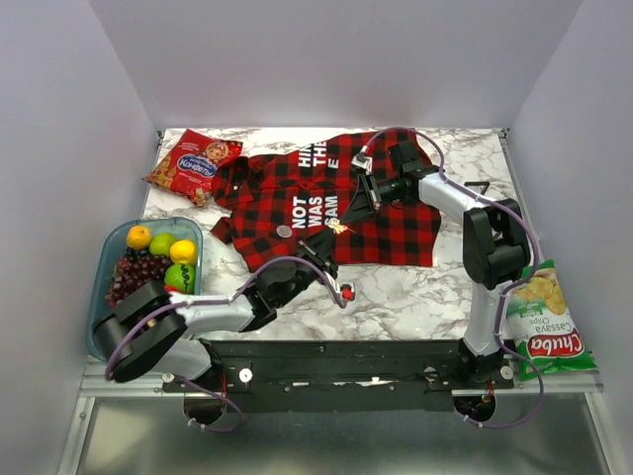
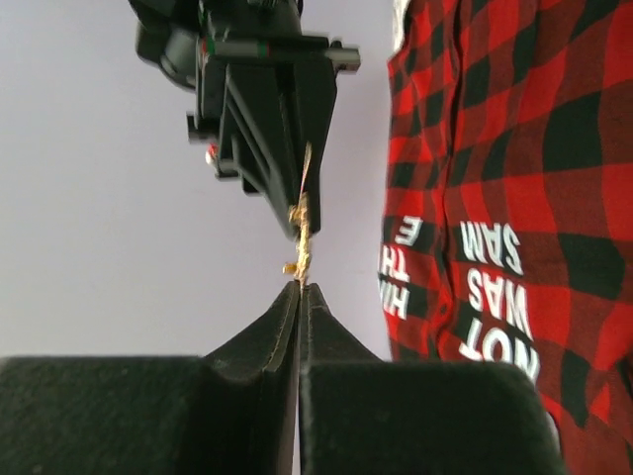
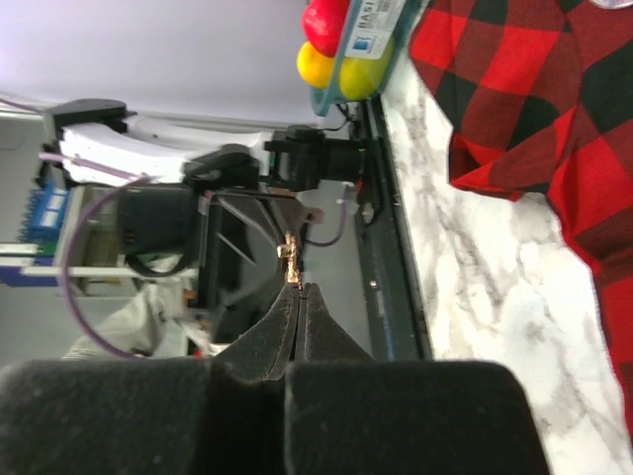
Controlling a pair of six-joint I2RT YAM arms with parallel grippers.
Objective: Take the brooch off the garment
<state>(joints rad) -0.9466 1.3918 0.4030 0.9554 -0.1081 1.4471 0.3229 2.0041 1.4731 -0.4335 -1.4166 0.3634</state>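
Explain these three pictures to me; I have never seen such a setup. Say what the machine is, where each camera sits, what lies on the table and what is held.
Two robot arms stand bolted at the near edge of a marble table. The wide picture looks down from above and behind them; the other two come from a camera on each wrist. On the table lie a checked shirt with a small silvery disc on it, a red snack packet, a green chips bag and a tub of fruit. The left gripper and right gripper, both shut, pinch one small gold piece between them, tip to tip.
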